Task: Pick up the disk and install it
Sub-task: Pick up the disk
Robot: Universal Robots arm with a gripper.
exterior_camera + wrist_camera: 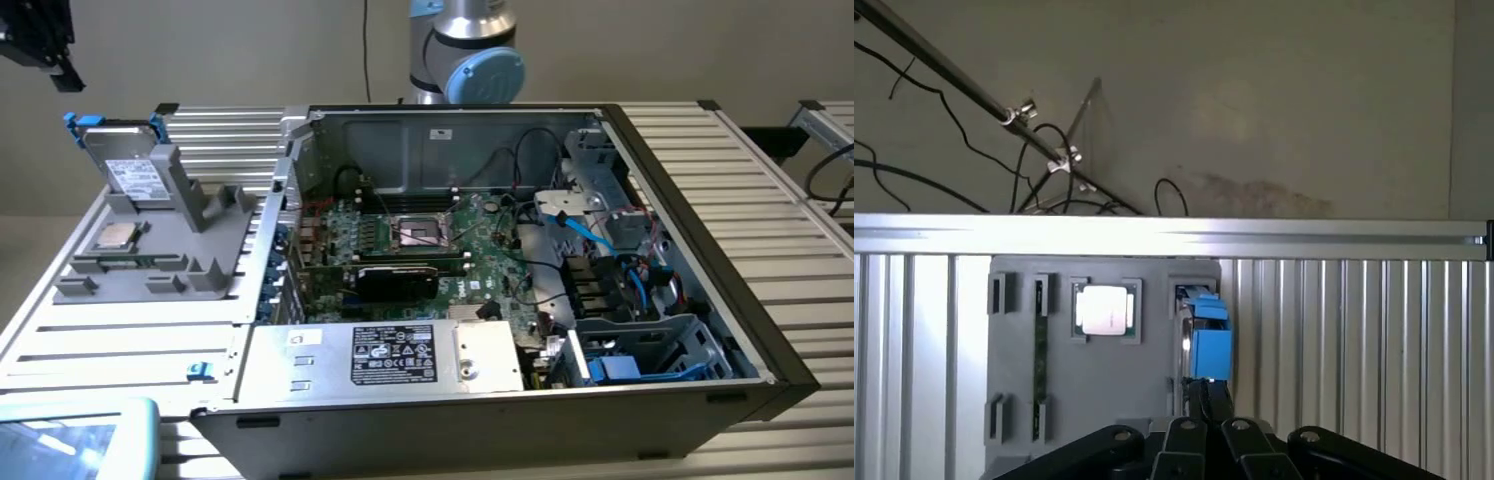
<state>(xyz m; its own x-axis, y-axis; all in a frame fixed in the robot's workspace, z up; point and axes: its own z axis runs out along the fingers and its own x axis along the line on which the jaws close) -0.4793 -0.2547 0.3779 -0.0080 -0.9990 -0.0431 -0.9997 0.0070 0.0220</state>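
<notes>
Since the gripper [54, 60] hangs above the grey fixture [220, 215] with its fingers pressed together on nothing, the disk [134, 175] is not yet picked. It stands on edge in a slot at the back of that fixture, label face showing, with the blue carrier [1211, 350] poking up as 2 tabs at its top corners. In the wrist view the closed fingers line up over the disk's thin top edge. My read on handling: rigid metal body, fairly heavy for its size, smooth faces so a bit slippery, and shock-sensitive, so no knocks. The plastic carrier probably flexes, so I'd grip across the 2 flat faces near the top edge, between the tabs, not on them. 1 CPU chip [114, 237] lies flat in a lower pocket of the fixture, apart from the disk. The fixture sits on a ribbed aluminium table [120, 330], rigid and level. The open PC case [467, 430] is just beside the fixture on the exterior view's right. A plain wall [1254, 100] stands behind the fixture, with free space above it.
</notes>
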